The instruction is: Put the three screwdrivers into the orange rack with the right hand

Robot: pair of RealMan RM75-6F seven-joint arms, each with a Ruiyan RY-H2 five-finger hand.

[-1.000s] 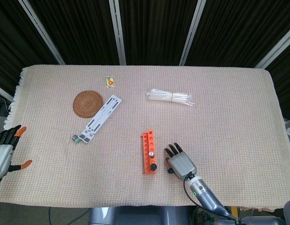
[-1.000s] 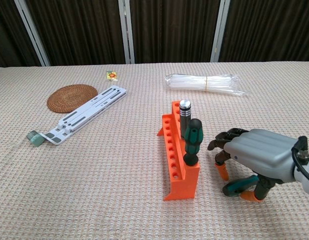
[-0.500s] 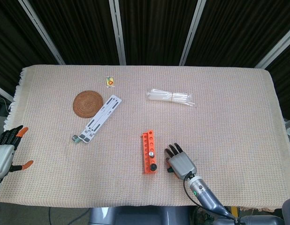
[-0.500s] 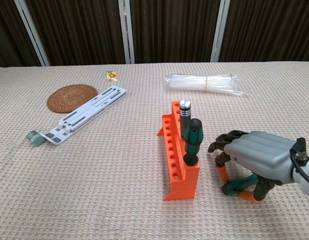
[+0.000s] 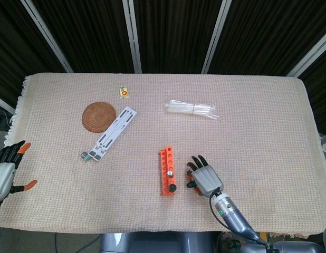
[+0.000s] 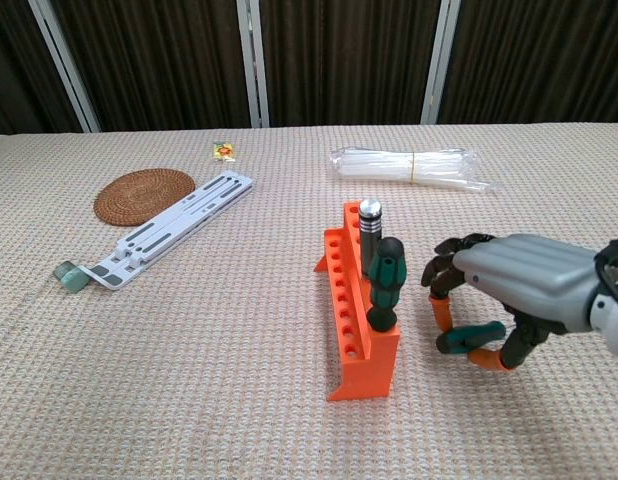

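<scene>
The orange rack stands near the table's front middle. Two screwdrivers stand upright in it: a silver-handled one and a green-and-black one in front of it. Just right of the rack, my right hand holds a third screwdriver with a dark green handle pinched under its curled fingers, lifted a little above the cloth. My left hand hangs off the table's left edge, fingers spread, holding nothing.
A round woven coaster, a white slotted bracket, a small sweet packet and a clear bag of straws lie farther back on the beige cloth.
My right hand has risen from the cloth with the green-handled screwdriver and shifted slightly away from me. The left hand has barely moved.
</scene>
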